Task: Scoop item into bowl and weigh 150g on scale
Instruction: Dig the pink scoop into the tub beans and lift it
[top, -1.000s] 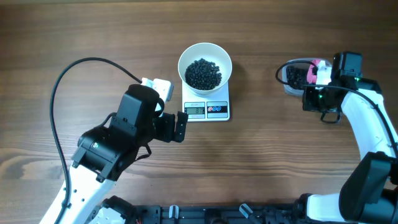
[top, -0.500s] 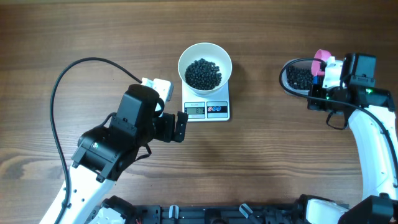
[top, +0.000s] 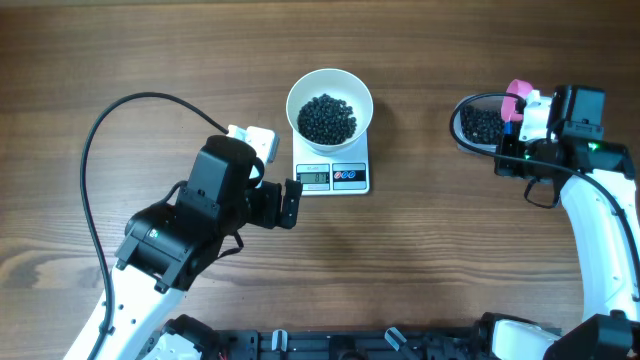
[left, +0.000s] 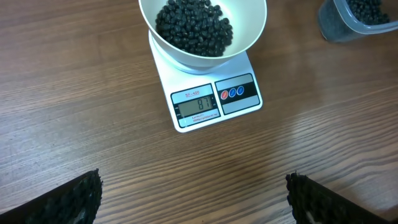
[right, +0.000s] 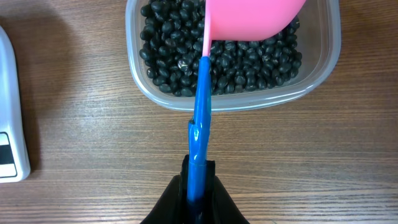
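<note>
wood tabletop (top: 120, 50) fills my overhead view, with wide bare room to the left and along the near edge. the white bowl (top: 300, 88) sits on the scale (top: 333, 187), covering its back half and holding a dark heap of beans (top: 328, 118). my left arm (top: 195, 220) lies just left of the scale, not touching it. well off to the right, the clear tub (top: 456, 128) stands beside the right arm (top: 590, 220).

left wrist: the left gripper (left: 196, 196) has its jaws spread wide with nothing between them. bare wood lies between the pads (left: 74, 199) and the scale's front edge. i can't read the display digits surely.

right wrist: the right gripper (right: 199, 190) is clamped on the blue handle (right: 200, 118) of the pink scoop (right: 249, 18). the scoop sits over more beans in the tub; whether it touches them i can't tell. the scale's corner shows at the left edge, apart from the tub.
</note>
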